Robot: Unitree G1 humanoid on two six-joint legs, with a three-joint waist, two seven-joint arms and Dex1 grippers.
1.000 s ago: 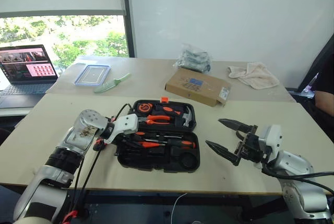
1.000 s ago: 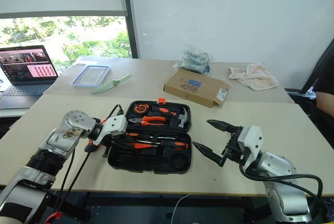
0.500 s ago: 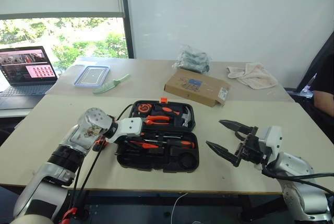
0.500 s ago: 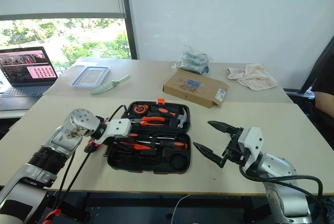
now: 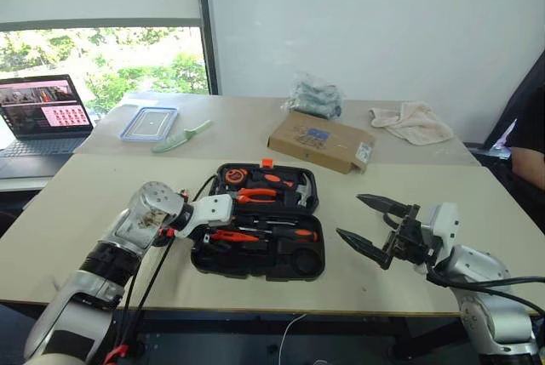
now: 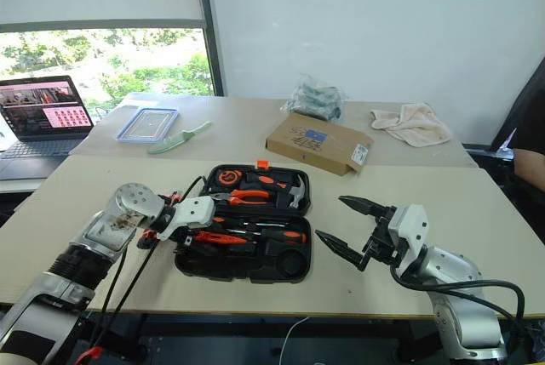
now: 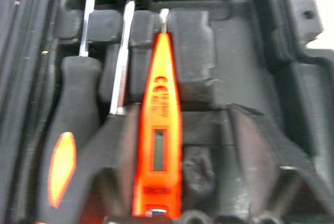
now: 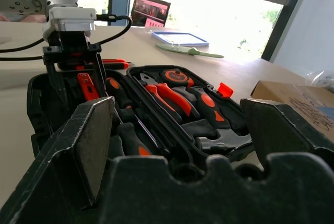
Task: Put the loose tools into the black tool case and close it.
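The black tool case [image 5: 255,268] lies open in the middle of the near table, with an orange latch [image 5: 267,162] on its far rim. Pliers and a hammer sit in the far half. Black-and-orange screwdrivers [image 5: 289,233] lie in the near half. My left gripper [image 7: 180,114] points down into the near half's left end and is open. A slim orange driver [image 7: 159,145] lies in a moulded slot between its fingers, close to one finger [image 7: 117,182] and apart from the other. To the right of the case my right gripper [image 5: 370,220] hovers open and empty.
On the far table are a brown cardboard box [image 5: 322,141], a clear blue-rimmed container [image 5: 150,122], a pale green knife [image 5: 183,135], a crumpled towel [image 5: 415,121] and a plastic bag [image 5: 315,95]. A laptop [image 5: 43,110] stands at the far left. A person's arm [image 5: 530,156] shows at the right edge.
My left gripper's fingers have spread apart over the near half of the case. The right arm has kept still.
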